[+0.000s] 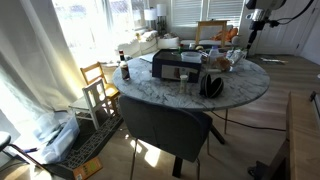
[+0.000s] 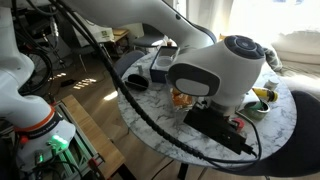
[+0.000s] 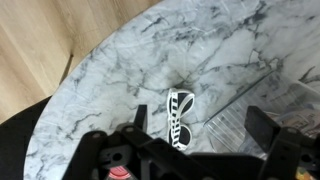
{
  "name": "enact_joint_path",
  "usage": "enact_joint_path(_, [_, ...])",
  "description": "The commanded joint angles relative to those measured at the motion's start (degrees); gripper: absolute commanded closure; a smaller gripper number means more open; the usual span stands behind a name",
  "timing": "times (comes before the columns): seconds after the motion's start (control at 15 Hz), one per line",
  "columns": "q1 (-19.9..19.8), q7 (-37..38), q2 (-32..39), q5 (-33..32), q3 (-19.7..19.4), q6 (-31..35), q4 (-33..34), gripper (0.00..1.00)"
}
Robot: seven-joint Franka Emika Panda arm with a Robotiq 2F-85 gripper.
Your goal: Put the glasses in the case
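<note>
"Wrist view first: where were the glasses?"

"The glasses (image 3: 178,118), white-framed with dark lenses, lay flat on the marble table (image 3: 110,70). They sat under my gripper (image 3: 200,122), between the fingers but much nearer the left one than the right. The table's edge and the wooden floor (image 3: 40,40) were off to the far left."

"And the case?"

"I couldn't place it for certain. A clear shiny thing (image 3: 245,105) lay just right of the glasses, and I couldn't tell whether that was it. In an exterior view a dark rounded thing (image 1: 210,85) sat close to the table's near edge, and it may have been that instead."

"What could have gone wrong from there?"

"As I judged it, mostly my being off-centre. Had I closed as I stood, the left finger would have met the frame first and pushed it sideways over the smooth marble. A thin frame lying flat also gives little to pinch, so I might have scraped the table or squeezed a lens. The right finger could have snagged the clear thing on the way down, too."

"And the fingers themselves?"

"My fingers (image 3: 141,120) were spread wide, holding nothing and touching nothing, and hung clear above the marble."
</note>
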Motion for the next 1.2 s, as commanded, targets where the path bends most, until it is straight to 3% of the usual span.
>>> enact_joint_path(0.0, [-2.17,0.99,5.03,-1.95,3.55,3.12,3.73,0.00])
enact_joint_path(0.6, [-2.07,6.72,11.05,-5.78,7.09,9.47,7.05,0.00])
enact_joint_path(0.8, [-2.31,8.34,12.15,-6.13,7.93,10.47,7.86,0.11])
enact_joint_path(0.93, [-2.51,9.21,12.73,-6.23,8.53,11.03,8.25,0.28])
enact_joint_path(1.07, [-2.74,9.86,13.31,-6.38,9.08,11.47,8.71,0.28])
enact_joint_path(1.13, [-3.02,9.95,13.58,-6.19,9.48,11.49,8.93,0.36])
